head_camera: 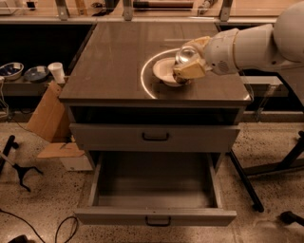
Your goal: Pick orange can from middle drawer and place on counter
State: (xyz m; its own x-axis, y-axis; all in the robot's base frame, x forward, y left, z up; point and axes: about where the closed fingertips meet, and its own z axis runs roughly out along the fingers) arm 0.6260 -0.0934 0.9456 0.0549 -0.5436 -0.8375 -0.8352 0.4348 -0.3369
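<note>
Over the counter [114, 61], my gripper [191, 59] is pinching the orange can [186, 56].

Closest to me, the middle drawer [156, 187] is sitting pulled wide out, showing its grey floor and walls. Just above it, a shut drawer [109, 137] is showing its dark handle [155, 137]. Higher up, the dark counter is shining with a bright ring of light, and a white bowl [164, 71] is sitting on that ring. My tan fingers [192, 71] are squeezing the can from two sides, right by the bowl's right edge, with its shiny round top facing me. I cannot tell if the can is touching the counter. My big white arm [251, 45] is reaching in from the right. Off to the left, a white paper cup [57, 72] is standing on a low shelf, and far at the back a pale tan worktop [161, 13] is running across.
</note>
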